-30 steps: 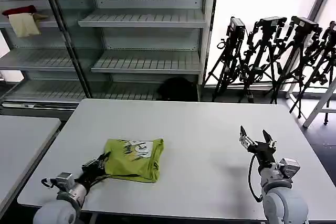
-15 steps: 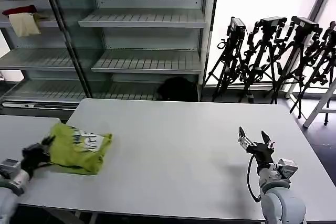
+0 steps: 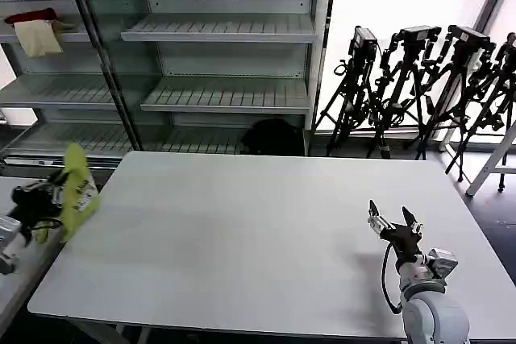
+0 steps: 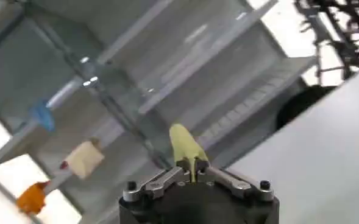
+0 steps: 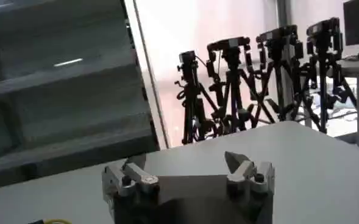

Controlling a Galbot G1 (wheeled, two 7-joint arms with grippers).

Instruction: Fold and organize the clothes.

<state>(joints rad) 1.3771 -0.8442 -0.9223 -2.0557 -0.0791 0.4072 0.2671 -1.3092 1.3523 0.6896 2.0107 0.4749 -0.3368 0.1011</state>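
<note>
The lime yellow-green T-shirt (image 3: 76,189), folded into a bundle, hangs in the air past the left edge of the grey table (image 3: 242,239). My left gripper (image 3: 50,196) is shut on it and holds it up near the shelving. In the left wrist view a strip of the yellow-green cloth (image 4: 187,148) sticks out from between the closed fingers of the left gripper (image 4: 192,172). My right gripper (image 3: 393,221) stands open above the table's right front part, nothing between its fingers (image 5: 241,165).
A tall metal shelving unit (image 3: 218,30) stands behind the table, with a red and a cream cloth (image 3: 34,30) on its upper left shelf. A second table (image 3: 20,271) lies at the left. Camera tripods (image 3: 419,78) crowd the back right.
My left gripper has carried the T-shirt off the table, leftward and upward, from the front left of the tabletop to the air beside the shelving. The right arm stayed put.
</note>
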